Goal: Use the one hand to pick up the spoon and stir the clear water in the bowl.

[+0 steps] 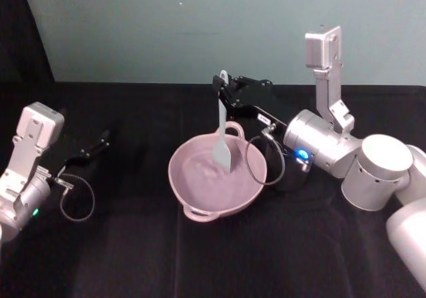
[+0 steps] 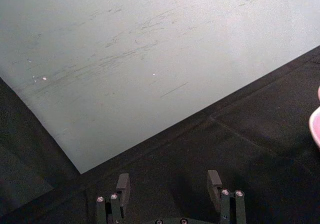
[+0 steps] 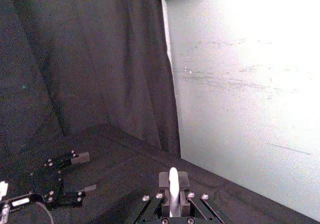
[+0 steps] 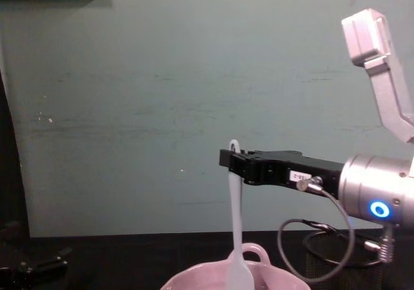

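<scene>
- The right gripper [image 1: 223, 84] is clamped on the white spoon [image 1: 221, 135] close to the holed end of its handle. In the right wrist view the jaws press against the handle from both sides.
- The spoon hangs nearly upright, with its flat blade down inside the pale pink bowl [image 1: 174, 178], towards the far side near a loop handle [image 1: 234, 126]. The blade appears to reach the water [image 1: 203, 175], though the clear surface is hard to read.
- The bowl sits mid-table on the black cloth [image 1: 200, 265], and a black wire-mesh cup [image 4: 330, 264] stands just behind the right arm.
- The left gripper [image 1: 103, 138] lies parked well off to the left — fingers apart, holding nothing.
- Step in hand, as I judge it: the pick-up is done and this is the stirring.
- The next move calls for sweeping the blade round inside the rim — dipped in the water, off the wall, and gripped firmly so the slim handle does not swivel.
</scene>
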